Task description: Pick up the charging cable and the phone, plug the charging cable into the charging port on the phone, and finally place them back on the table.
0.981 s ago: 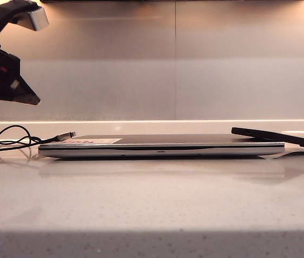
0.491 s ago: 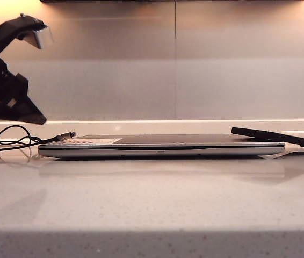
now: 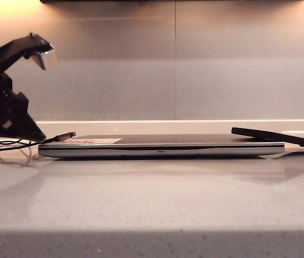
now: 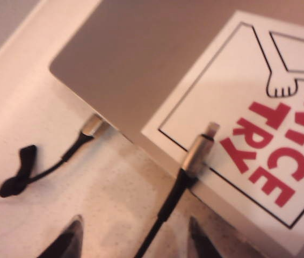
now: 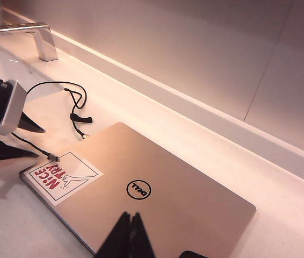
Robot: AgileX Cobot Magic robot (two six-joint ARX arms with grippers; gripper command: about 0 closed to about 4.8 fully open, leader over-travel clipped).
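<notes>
Here, left hand (image 4: 133, 242) spread over table (image 3: 152, 204); right hand (image 5: 131, 236) pressed together.

left pincer (image 4: 133, 239) spread, right pincer (image 5: 129, 236) closed

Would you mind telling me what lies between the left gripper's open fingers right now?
In the left wrist view, the charging cable runs up between the left gripper's open fingers, its silvery plug resting on the laptop's sticker; nothing else lies there.

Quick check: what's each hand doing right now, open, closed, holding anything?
Left hand: open, empty, straddling the charging cable beside the laptop.
Right hand: closed, empty, above the laptop.
</notes>
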